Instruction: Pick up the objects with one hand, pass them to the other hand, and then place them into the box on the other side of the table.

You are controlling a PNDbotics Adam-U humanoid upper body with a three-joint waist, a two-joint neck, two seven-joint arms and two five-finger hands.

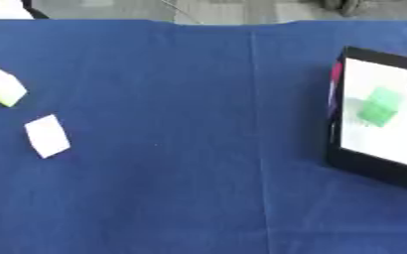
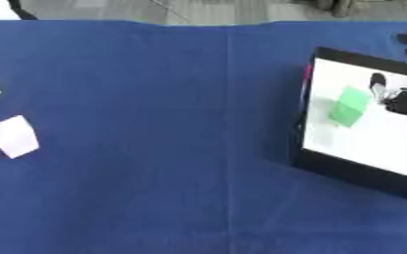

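Green block [image 2: 349,106] lies inside the box [image 2: 355,173] at about three o'clock on the tabletop [image 1: 181,149], on the box's white floor near its left wall. Our right hand [image 2: 405,100] shows only as dark fingers just beside the block at the view's right edge; we cannot tell whether they are spread or curled, though nothing seems to be held between them. Our left hand shows in no view. At nine o'clock two more blocks wait on the blue cloth: a yellow-green block [image 1: 3,88] and, just nearer us, a white block [image 1: 47,135], close together but apart. So we count three blocks in all, one in the box and two outside it, and one box. We judge the risks to lie ahead. Drawing the right hand back could catch the green block and knock it, since the fingers sit so close to it. Reaching for one of the left pair could nudge its neighbour toward the tabletop's edge, as both lie near it. The hand-to-hand pass is where we would most expect a drop.
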